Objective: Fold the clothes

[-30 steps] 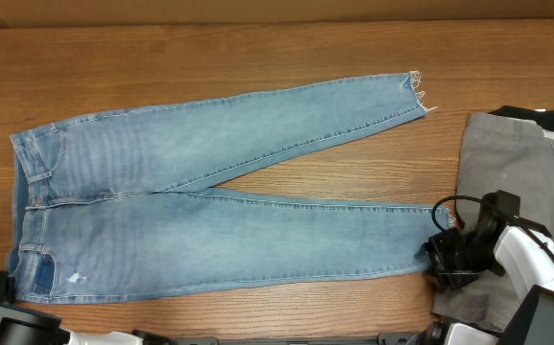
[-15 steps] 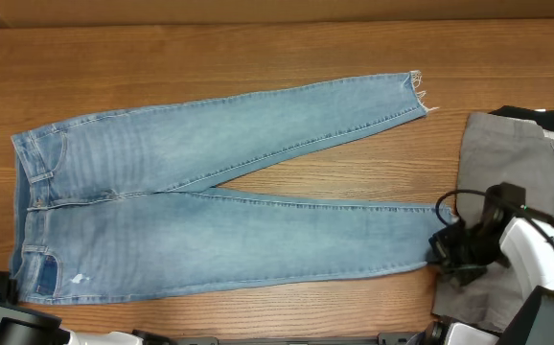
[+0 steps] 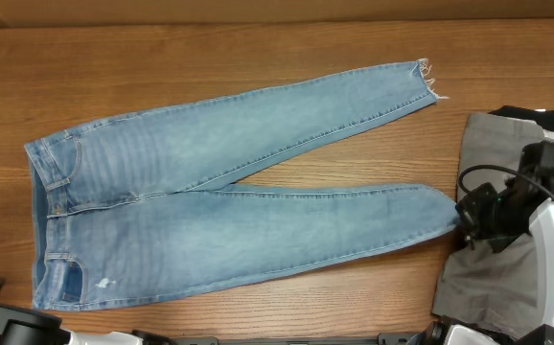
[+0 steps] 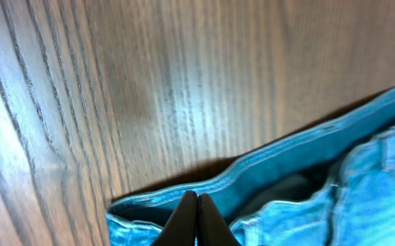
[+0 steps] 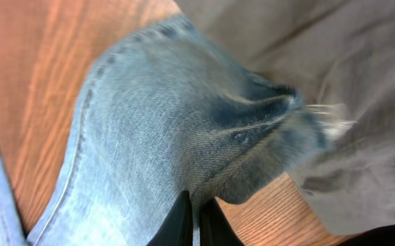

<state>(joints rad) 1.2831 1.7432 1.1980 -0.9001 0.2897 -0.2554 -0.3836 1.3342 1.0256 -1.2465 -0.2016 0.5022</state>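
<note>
Though flat, jeans (image 3: 229,235) hem between right jaws.

We find the jeans (image 3: 210,220) lying flat on the desk (image 3: 258,48), with the waistband (image 3: 45,220) at the left end and both legs running rightward, forking apart toward the hems. The right fingers (image 5: 179,220) sit at the ankle end of the near leg (image 3: 354,225). Its bunched hem is directly ahead of their tips and touching them. Beyond and to the right of that hem lies a second garment (image 5: 348,61), its edge overlapped by the hem, and bare desk shows to the fingers' left. The far leg (image 3: 306,110) lies well apart from them. The left fingers (image 4: 189,217) are at the waistband's near corner. Its edge lies just ahead of their tips, the denim spreads to their right, and bare desk stretches beyond and leftward.
</note>
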